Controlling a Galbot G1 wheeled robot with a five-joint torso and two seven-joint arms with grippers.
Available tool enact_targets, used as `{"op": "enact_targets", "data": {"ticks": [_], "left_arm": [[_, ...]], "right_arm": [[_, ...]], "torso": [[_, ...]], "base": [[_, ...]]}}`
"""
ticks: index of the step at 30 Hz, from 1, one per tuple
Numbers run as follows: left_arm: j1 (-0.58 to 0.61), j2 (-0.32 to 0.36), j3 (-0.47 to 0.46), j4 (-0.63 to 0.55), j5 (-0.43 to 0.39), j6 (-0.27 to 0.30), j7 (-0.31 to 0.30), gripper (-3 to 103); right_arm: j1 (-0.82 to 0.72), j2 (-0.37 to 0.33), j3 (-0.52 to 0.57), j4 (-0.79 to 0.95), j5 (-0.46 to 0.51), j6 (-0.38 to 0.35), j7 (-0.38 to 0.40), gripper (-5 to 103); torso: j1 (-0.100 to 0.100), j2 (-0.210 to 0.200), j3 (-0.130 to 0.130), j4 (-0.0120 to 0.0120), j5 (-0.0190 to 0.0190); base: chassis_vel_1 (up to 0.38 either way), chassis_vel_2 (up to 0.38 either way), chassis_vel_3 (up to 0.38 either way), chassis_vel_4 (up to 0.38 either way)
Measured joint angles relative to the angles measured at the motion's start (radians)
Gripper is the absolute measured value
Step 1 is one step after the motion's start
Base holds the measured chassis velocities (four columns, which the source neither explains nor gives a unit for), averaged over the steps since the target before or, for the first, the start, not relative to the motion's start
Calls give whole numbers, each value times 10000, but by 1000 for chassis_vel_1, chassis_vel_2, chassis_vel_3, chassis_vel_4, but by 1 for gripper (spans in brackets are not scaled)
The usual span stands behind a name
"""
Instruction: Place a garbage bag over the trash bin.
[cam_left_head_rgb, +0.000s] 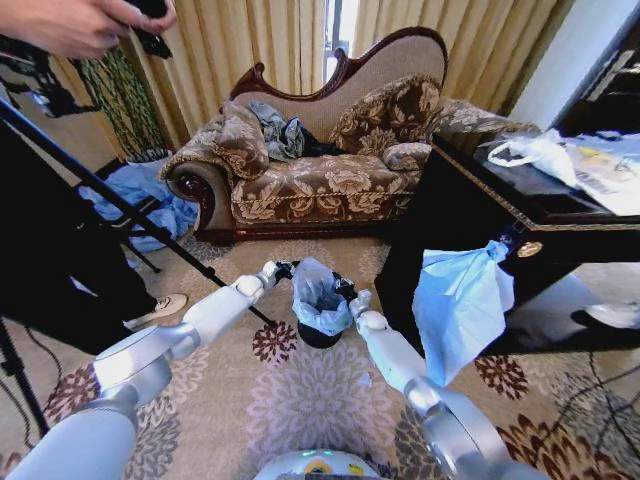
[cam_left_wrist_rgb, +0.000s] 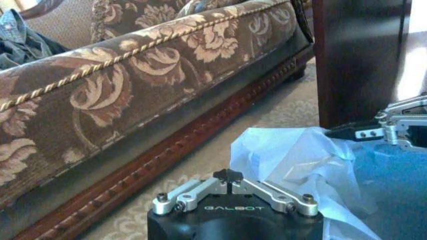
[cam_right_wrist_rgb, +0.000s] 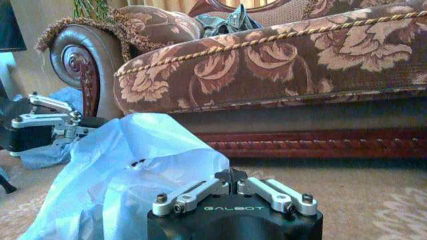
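Observation:
The small black trash bin (cam_left_head_rgb: 319, 336) stands on the patterned carpet in front of the sofa. The light-blue garbage bag (cam_left_head_rgb: 318, 293) sits crumpled in and over its top, hiding most of the rim. My left gripper (cam_left_head_rgb: 284, 270) is at the bag's left edge and my right gripper (cam_left_head_rgb: 353, 299) at its right edge. In the left wrist view my left gripper (cam_left_wrist_rgb: 229, 175) is shut at the garbage bag's (cam_left_wrist_rgb: 293, 160) edge. In the right wrist view my right gripper (cam_right_wrist_rgb: 231, 175) is shut against the garbage bag (cam_right_wrist_rgb: 133, 165).
A floral sofa (cam_left_head_rgb: 320, 180) stands close behind the bin. A dark table (cam_left_head_rgb: 470, 210) stands to the right, with a bunch of light-blue plastic (cam_left_head_rgb: 460, 300) hanging off it and a white plastic bag (cam_left_head_rgb: 535, 150) on top. Tripod legs (cam_left_head_rgb: 110, 200) cross the left.

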Motion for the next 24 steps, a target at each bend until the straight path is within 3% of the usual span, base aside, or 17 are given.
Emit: {"op": "enact_targets", "data": {"ticks": [16, 24], "left_arm": [[526, -838, -564, 1381, 221, -341, 546, 0], [621, -950, -691, 1790, 272, -410, 952, 0]], "right_arm": [[257, 16, 148, -380, -728, -165, 17, 0], [333, 7, 36, -395, -884, -234, 19, 0]], "torso": [[0, 0, 0, 0, 0], [0, 0, 0, 2, 0]], "base": [[0, 0, 0, 0], [0, 0, 0, 0]]}}
